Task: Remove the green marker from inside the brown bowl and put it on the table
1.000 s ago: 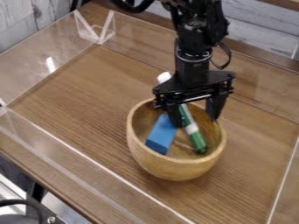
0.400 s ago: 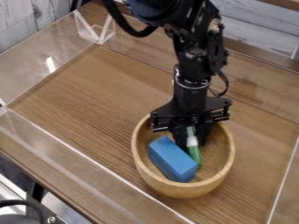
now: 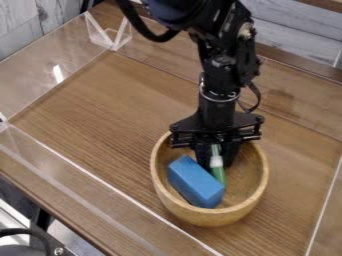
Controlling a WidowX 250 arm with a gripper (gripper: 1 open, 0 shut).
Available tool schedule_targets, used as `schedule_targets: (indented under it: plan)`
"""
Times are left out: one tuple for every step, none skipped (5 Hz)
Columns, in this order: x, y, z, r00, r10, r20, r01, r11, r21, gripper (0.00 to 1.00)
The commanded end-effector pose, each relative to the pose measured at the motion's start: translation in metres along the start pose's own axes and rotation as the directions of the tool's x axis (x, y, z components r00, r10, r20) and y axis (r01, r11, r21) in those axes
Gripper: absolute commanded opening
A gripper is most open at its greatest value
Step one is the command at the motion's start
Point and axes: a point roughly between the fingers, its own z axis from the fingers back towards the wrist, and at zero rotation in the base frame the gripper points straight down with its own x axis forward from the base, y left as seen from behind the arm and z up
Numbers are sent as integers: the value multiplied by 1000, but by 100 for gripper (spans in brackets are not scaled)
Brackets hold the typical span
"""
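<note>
I am grabbing the green marker in the bowl.

My jaws (image 3: pixel 214 156) point straight down into the brown bowl (image 3: pixel 171 196) and pinch the green marker (image 3: pixel 217 167), which lies inside next to a blue block (image 3: pixel 195 183). I think this is the grabbing step. Next I should lift it straight up, clear the rim, and set it on the bare bench (image 3: pixel 107 105) beside the bowl.
</note>
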Motion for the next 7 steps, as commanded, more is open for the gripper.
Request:
schedule_targets:
  plan:
    - [8, -7, 18, 999, -18, 41, 20, 999, -30, 0]
    - [7, -6, 22, 999, -39, 35, 39, 999, -14, 0]
    - [5, -5, 27, 998, -60, 29, 60, 998, 3, 0]
    - [3, -4, 32, 996, -81, 22, 81, 996, 22, 0]
    - [2, -3, 39, 995, -103, 16, 102, 994, 40, 0]
    - [1, -2, 49, 992, -123, 10, 122, 991, 49, 0]
    - [1, -1, 59, 991, -131, 4, 131, 990, 55, 0]
